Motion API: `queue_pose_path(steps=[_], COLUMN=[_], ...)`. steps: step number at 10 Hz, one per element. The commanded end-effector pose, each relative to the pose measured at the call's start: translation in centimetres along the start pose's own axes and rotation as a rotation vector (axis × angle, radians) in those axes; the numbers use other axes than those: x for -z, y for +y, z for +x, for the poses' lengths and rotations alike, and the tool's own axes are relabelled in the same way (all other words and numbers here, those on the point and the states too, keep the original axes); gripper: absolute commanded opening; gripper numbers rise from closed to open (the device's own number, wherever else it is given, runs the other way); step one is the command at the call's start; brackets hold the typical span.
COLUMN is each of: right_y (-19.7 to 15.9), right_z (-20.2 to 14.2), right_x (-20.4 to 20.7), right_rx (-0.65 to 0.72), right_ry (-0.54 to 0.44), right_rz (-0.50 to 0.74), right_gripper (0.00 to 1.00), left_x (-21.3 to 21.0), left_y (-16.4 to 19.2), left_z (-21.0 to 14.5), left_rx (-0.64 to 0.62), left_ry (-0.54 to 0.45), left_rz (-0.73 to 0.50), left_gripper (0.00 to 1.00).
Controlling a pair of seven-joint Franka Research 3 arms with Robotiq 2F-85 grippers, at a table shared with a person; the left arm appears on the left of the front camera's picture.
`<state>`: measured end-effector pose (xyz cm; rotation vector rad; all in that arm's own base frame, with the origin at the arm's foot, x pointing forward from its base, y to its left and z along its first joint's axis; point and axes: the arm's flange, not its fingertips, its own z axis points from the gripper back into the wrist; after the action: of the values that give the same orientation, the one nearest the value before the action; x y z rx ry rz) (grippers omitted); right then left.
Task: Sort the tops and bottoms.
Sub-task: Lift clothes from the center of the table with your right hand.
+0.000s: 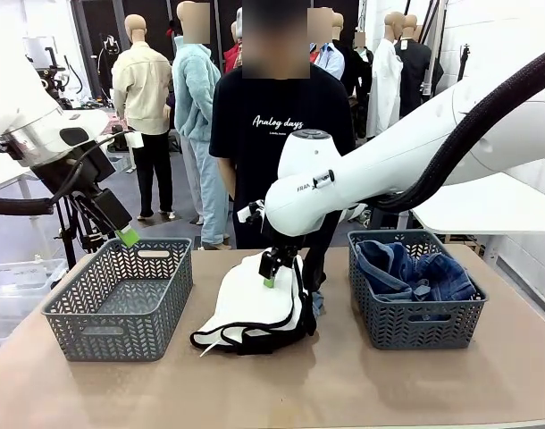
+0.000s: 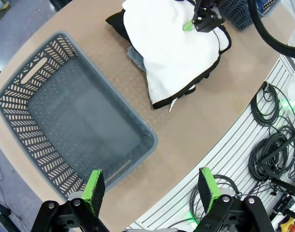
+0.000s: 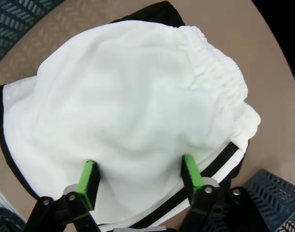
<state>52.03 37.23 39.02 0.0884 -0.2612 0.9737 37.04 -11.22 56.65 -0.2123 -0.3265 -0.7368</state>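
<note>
A pair of white shorts with black trim [image 1: 255, 299] lies heaped at mid-table, and black fabric [image 3: 157, 9] shows under its far edge. My right gripper [image 1: 271, 273] is down on it, its green-padded fingers [image 3: 89, 178] spread wide with white knit [image 3: 138, 111] between them. Blue denim bottoms [image 1: 406, 268] fill the right grey basket [image 1: 415, 326]. My left gripper [image 1: 125, 234] hangs open and holds nothing above the left grey basket [image 1: 116, 344]. In the left wrist view, the left gripper [image 2: 151, 186] hovers over that basket's near rim [image 2: 138, 159], with the white shorts [image 2: 171, 48] beyond it.
A person in a black printed T-shirt [image 1: 281, 134] stands at the far side of the table, just behind the heap. A bit of pale blue fabric [image 1: 317, 304] peeks out beside the white shorts. Cables [image 2: 273, 145] lie off the table's near edge.
</note>
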Motion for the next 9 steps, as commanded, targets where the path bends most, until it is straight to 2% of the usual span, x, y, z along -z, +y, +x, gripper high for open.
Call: queue_pose_path(steps=[1, 3, 4, 9], right_y=[0.1, 0.1, 0.1, -0.4], right_z=[0.3, 0.4, 0.2, -1.1], right_x=[-0.1, -0.2, -0.2, -3.6], right_rx=[-0.001, -0.009, -0.003, 0.08], right_ry=[0.012, 0.014, 0.011, -0.068], right_rz=[0.002, 0.009, 0.011, -0.014], right_gripper=[0.43, 0.04, 0.0, 0.0], left_x=[-0.1, -0.1, -0.1, -0.1], left_y=[0.0, 0.0, 0.0, 0.0], left_z=[-0.1, -0.1, -0.1, -0.1], left_rx=[-0.001, -0.001, -0.001, -0.001], left_ry=[-0.001, -0.001, -0.001, -0.001], left_rz=[0.003, 0.003, 0.003, 0.003], left_gripper=[1.0, 1.0, 1.0, 1.0])
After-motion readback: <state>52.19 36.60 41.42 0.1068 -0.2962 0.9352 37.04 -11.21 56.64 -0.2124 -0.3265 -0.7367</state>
